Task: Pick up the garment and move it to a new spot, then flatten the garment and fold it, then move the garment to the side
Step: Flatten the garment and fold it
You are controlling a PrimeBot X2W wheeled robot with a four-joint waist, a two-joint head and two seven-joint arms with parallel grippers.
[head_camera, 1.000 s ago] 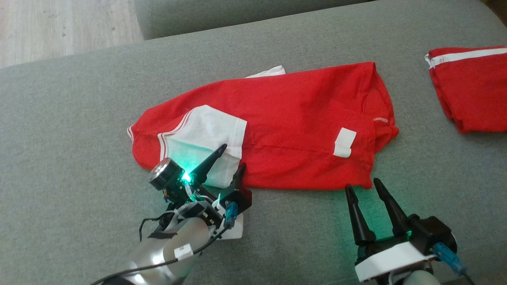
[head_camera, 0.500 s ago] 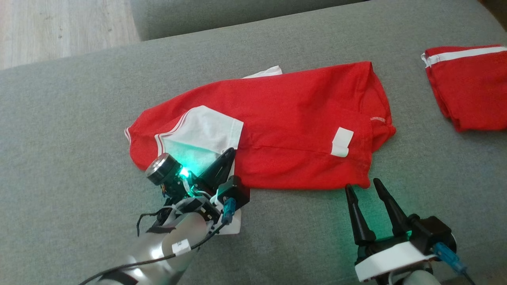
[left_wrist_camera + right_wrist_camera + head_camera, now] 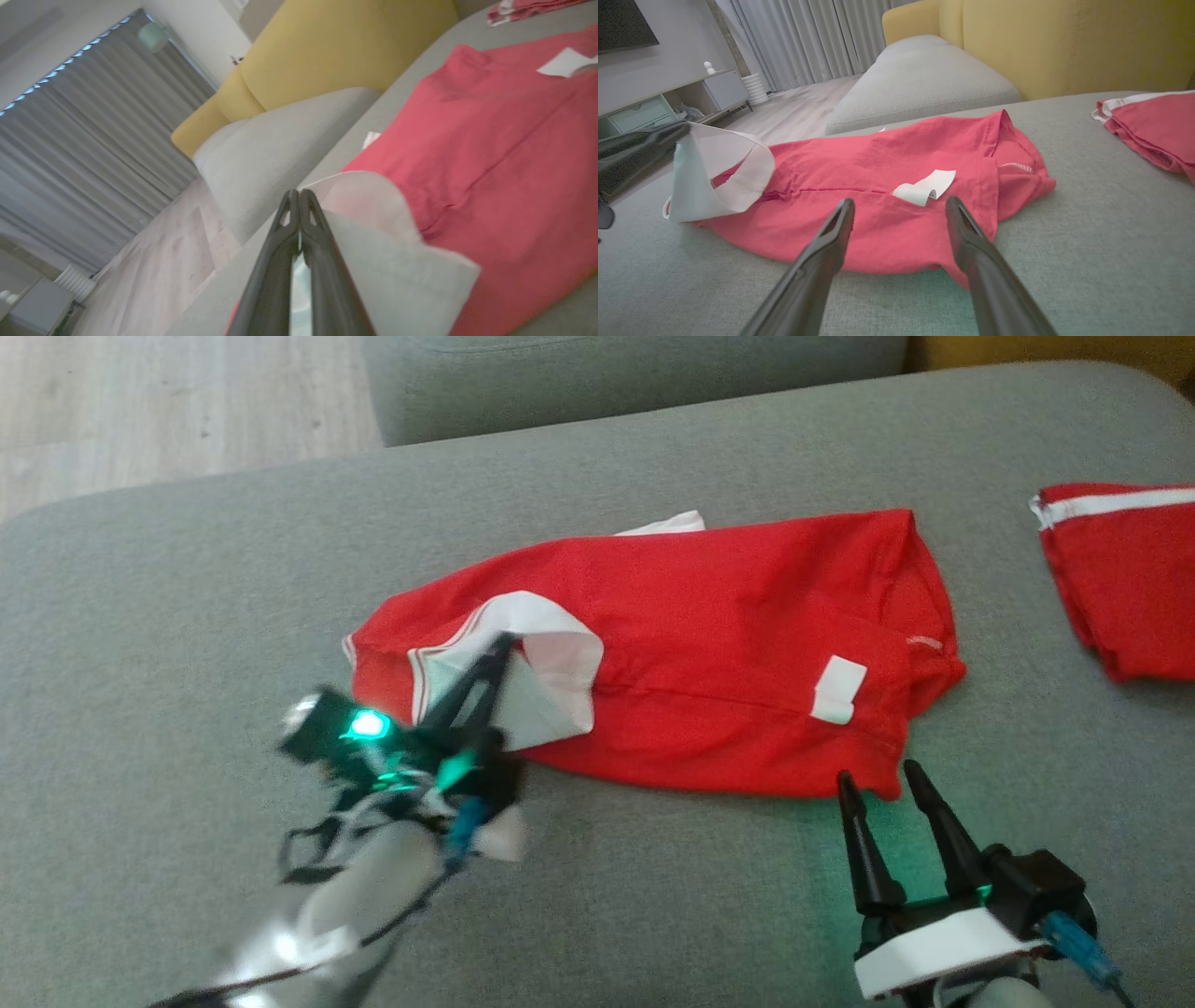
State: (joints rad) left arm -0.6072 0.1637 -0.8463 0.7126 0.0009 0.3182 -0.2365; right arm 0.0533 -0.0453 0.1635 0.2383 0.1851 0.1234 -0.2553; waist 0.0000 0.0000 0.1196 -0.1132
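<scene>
The red garment [image 3: 747, 616] was spread across the middle of the grey cushion [image 3: 187, 616]. Its white sleeve [image 3: 560, 672] was pinched between the fully closed fingers of the left end effector [image 3: 502, 646] and raised off the cushion. The right end effector [image 3: 878, 773] was held wide open and empty over the cushion's near side. A second red garment [image 3: 1120, 579] was laid at the cushion's right end.

garment [image 3: 728, 616]: red, white sleeve [image 3: 555, 658], striped trim | couch [image 3: 187, 616]: grey | second garment [image 3: 1130, 588]: red, white stripe
</scene>
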